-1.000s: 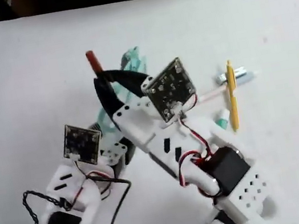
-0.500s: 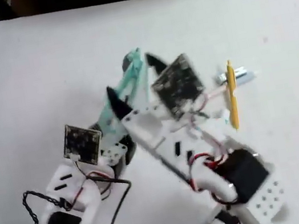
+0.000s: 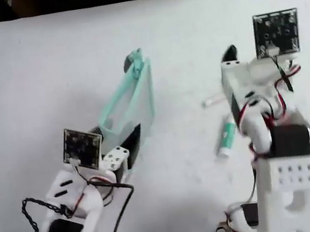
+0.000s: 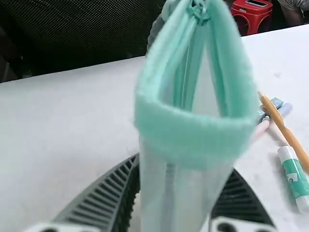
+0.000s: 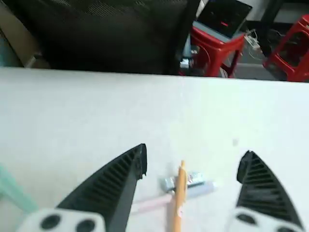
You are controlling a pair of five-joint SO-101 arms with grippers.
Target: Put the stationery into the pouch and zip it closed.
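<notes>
A mint-green pouch point(image 3: 131, 99) with see-through sides stands on edge, its zip open at the top. My left gripper point(image 3: 124, 140) is open around its near end, and in the left wrist view the pouch point(image 4: 193, 121) sits between the two fingers. My right gripper point(image 3: 235, 57) hangs open to the right of the pouch, above the loose stationery. Between its fingers in the right wrist view lie a yellow pen point(image 5: 177, 198), a pink pen point(image 5: 147, 205) and a small blue and silver piece point(image 5: 190, 180). A white and green glue stick point(image 3: 226, 137) lies beside the right arm.
The white table point(image 3: 26, 66) has free room to the left of and behind the pouch. Beyond its far edge stand a dark mesh chair point(image 5: 96, 34) and red stools point(image 5: 212, 46). The arm bases take up the near edge.
The right arm swung from above the pouch to the right, over the pens. Its gripper held a red-tipped pen a second ago and now stands open. The left arm kept still.
</notes>
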